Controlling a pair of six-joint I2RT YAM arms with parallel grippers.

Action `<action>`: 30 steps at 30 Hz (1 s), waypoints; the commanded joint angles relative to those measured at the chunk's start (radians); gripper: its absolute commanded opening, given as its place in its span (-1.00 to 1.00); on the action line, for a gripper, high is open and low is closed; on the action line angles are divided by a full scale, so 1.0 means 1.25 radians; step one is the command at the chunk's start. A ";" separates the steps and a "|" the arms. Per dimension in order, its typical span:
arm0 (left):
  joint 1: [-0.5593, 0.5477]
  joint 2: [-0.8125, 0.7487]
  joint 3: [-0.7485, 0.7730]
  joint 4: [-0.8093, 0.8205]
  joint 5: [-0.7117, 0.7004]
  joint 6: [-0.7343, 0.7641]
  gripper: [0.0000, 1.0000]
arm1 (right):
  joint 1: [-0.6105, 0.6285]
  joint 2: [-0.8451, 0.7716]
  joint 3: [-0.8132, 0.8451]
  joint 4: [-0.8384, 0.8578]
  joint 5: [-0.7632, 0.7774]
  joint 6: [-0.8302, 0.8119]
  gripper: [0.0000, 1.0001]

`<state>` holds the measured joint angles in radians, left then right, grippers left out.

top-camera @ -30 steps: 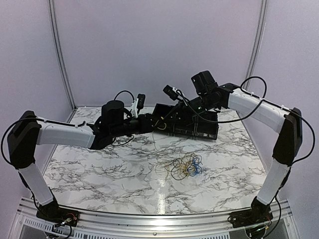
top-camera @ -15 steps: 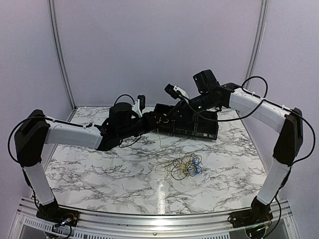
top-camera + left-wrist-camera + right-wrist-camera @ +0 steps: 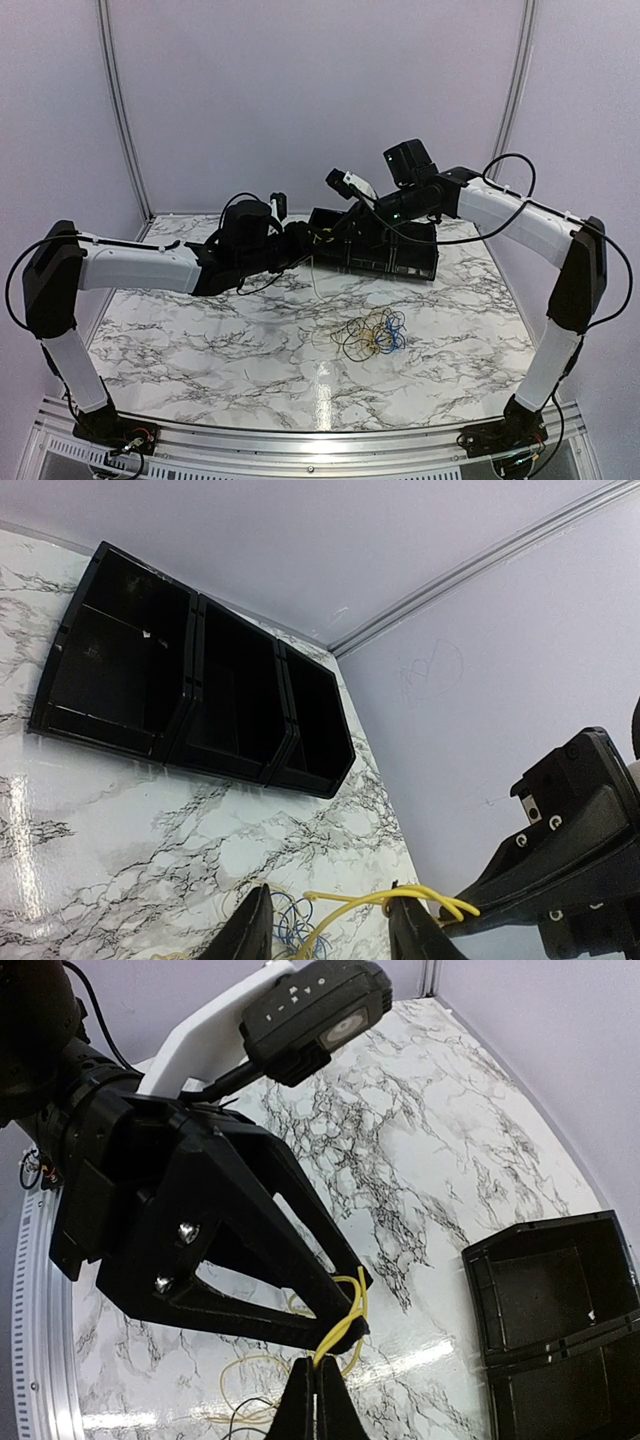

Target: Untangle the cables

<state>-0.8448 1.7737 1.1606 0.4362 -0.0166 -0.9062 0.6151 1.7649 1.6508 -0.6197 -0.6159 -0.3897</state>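
Note:
The yellow cable [image 3: 347, 1322] is pinched in my shut right gripper [image 3: 317, 1378] and loops round one fingertip of my left gripper [image 3: 330, 912], whose jaws stand apart. Both grippers meet in the air in front of the bins, left [image 3: 306, 241] and right [image 3: 333, 234]. In the left wrist view the yellow cable [image 3: 360, 898] runs from between my fingers to the right gripper's tip [image 3: 455, 912]. A thin strand hangs down from them. The rest of the tangle [image 3: 375, 333], yellow, black and blue loops, lies on the marble table below. Blue loops [image 3: 290, 922] show between the left fingers.
A black three-compartment bin [image 3: 392, 258] stands at the back of the table, just behind the grippers; it shows in the left wrist view [image 3: 190, 685] and the right wrist view [image 3: 560, 1310]. White walls close the back and sides.
My left gripper has edged right and closer to the right gripper. The right gripper has stayed shut on the yellow cable. The tangle on the table has not moved.

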 commanded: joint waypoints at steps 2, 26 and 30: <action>0.081 0.059 -0.033 -0.281 -0.250 -0.020 -0.19 | 0.016 -0.117 0.084 -0.019 -0.135 0.034 -1.00; 0.100 -0.115 -0.154 -0.272 -0.273 0.098 0.08 | -0.014 -0.153 0.056 0.003 -0.167 0.065 -1.00; 0.091 -0.275 -0.263 -0.155 -0.225 0.248 0.13 | -0.034 -0.141 0.049 0.001 -0.166 0.061 -1.00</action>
<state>-0.7212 1.5932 0.9222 0.0814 -0.3340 -0.8055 0.6003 1.5829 1.7145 -0.6296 -0.8070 -0.3286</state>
